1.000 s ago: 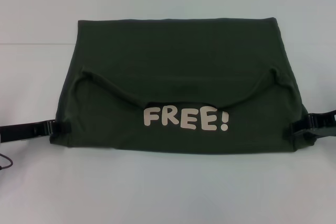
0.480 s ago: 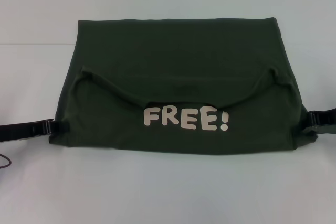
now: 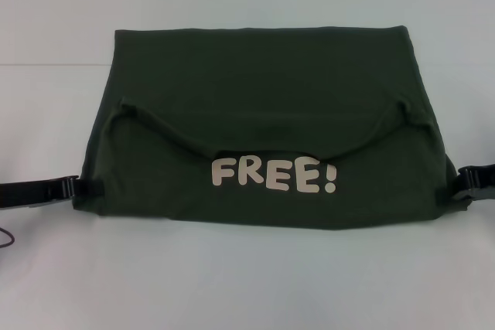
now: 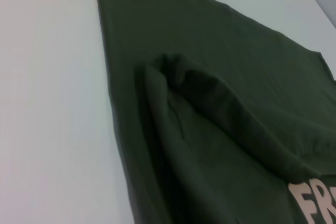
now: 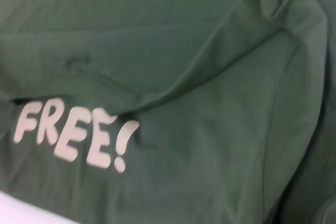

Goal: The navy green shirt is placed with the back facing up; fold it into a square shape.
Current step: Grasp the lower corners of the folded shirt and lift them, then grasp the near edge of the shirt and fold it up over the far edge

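White table (image 3: 46, 268); navy green shirt (image 3: 263, 90) part-folded | pincer grip untellable: left pincer (image 3: 87, 187); right pincer (image 3: 456, 185)

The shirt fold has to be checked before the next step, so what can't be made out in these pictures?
- Left end effector, head view: its tips meet the navy green shirt edge; grip unclear. Its arm is cut off by the frame.
- Right end effector, head view: partly cut off by the frame; open or shut unclear.
- Wrist views: neither shows its own fingers.
- Layers beneath the folded flap: hidden by the cloth.
- Left wrist view: the lettering is cut off.
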### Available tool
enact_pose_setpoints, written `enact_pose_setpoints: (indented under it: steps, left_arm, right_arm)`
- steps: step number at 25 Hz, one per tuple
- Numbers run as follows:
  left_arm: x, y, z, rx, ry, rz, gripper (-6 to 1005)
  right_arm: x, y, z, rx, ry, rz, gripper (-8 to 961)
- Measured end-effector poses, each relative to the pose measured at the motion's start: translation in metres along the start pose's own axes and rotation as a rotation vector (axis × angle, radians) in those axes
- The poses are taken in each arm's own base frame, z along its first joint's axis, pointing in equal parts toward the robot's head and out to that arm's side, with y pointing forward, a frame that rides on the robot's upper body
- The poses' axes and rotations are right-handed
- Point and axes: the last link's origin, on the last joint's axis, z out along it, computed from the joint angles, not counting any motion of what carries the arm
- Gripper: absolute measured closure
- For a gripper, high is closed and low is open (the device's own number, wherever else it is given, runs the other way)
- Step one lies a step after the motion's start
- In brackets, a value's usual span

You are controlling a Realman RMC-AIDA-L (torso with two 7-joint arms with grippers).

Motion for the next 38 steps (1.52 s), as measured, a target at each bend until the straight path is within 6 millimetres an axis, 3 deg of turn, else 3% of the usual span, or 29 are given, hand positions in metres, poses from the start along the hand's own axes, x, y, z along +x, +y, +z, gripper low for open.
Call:
enact_pose_setpoints:
  steps: [7, 14, 21, 27, 38]
  left_arm:
    - [-0.006, -0.001, -0.009, -0.012, -0.096, -0.01, 960]
    - [-0.014, 0.003, -0.022, -0.035, -0.214, -0.016, 960]
    - [-0.025, 0.009, -0.057, -0.125, -0.376, -0.032, 959]
    - [-0.028, 0.014, -0.085, -0.177, -0.491, -0.024, 959]
    - [-0.044, 0.02, -0.088, -0.233, -0.579, -0.041, 960]
  right_arm:
    - [0.009, 0.0, -0.009, -0.034, 0.071, -0.051, 918]
    - [0.033, -0.005, -0.021, -0.094, 0.165, -0.09, 916]
    - [0.068, -0.005, -0.037, -0.229, 0.31, -0.207, 915]
    - [0.082, -0.006, -0.039, -0.249, 0.381, -0.245, 913]
    - [0.095, 0.002, -0.033, -0.303, 0.45, -0.272, 910]
